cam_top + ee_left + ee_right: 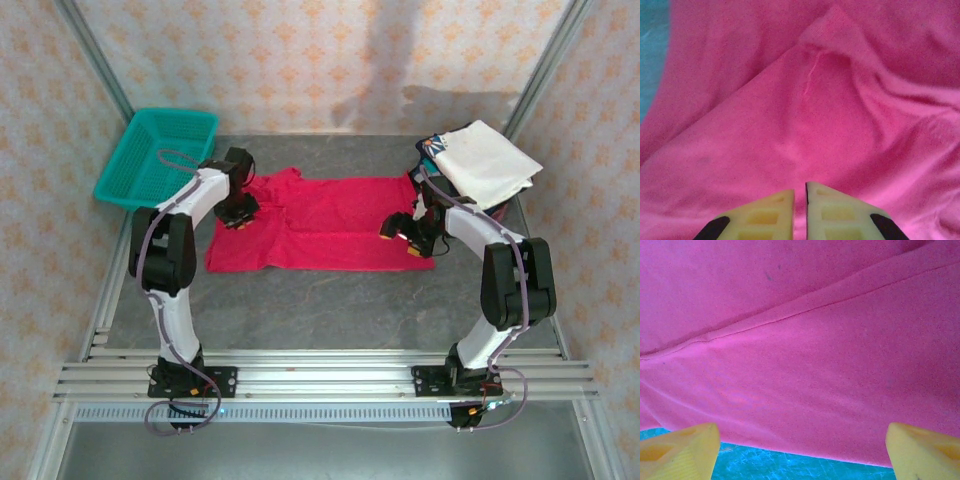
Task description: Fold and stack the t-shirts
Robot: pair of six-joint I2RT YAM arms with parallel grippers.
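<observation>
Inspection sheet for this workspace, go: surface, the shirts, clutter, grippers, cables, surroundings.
Surface: grey table, bare in front of the cloth.
Job's things: red t-shirt spread flat mid-table, wrinkled at its left end; white t-shirt folded at the far right corner, lying on a dark printed shirt.
Clutter: teal basket at the far left corner.
Grippers: left gripper over the red t-shirt's left part, fingers almost together, a pinch on cloth not certain; right gripper at its right edge, wide open.
Cables: grey cables loop along both arms.
Surroundings: patterned walls; metal rail under the arm bases.
</observation>
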